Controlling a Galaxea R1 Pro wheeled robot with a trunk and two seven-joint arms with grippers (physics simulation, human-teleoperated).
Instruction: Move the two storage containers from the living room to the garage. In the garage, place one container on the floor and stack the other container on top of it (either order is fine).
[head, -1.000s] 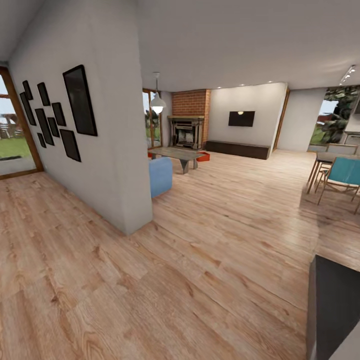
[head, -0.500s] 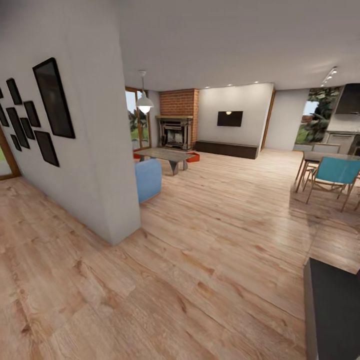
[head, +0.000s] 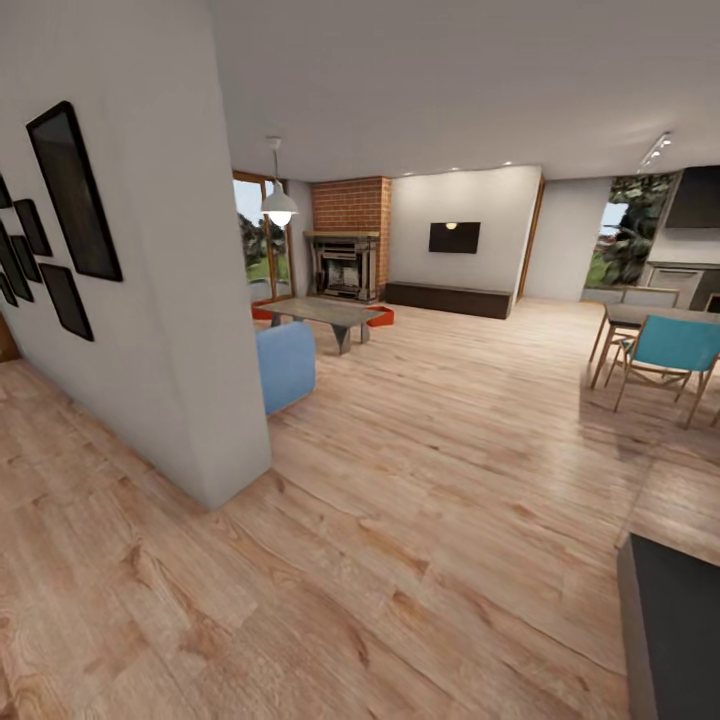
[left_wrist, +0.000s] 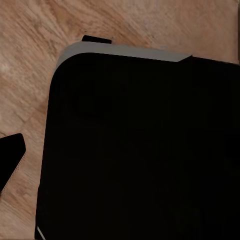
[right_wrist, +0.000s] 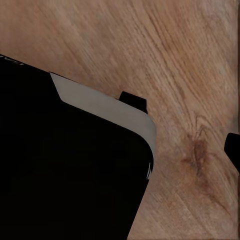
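The robot is in transit across the wood-plank floor (head: 420, 520), with a white wall corner (head: 215, 400) close at ten o'clock. Beyond it come a blue sofa (head: 287, 365) and a coffee table (head: 322, 312). The storage containers (head: 380, 316) show as orange-red slivers flanking the table, before the brick fireplace (head: 348, 240). Best to steer toward eleven o'clock, swinging wide of the corner. The wrist views add the robot's dark base (left_wrist: 145, 150) over planks; whether either hand is spread, I cannot tell.

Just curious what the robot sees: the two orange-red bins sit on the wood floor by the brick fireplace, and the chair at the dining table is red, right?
Not quite: the chair is blue, as the head view shows. The rest holds.
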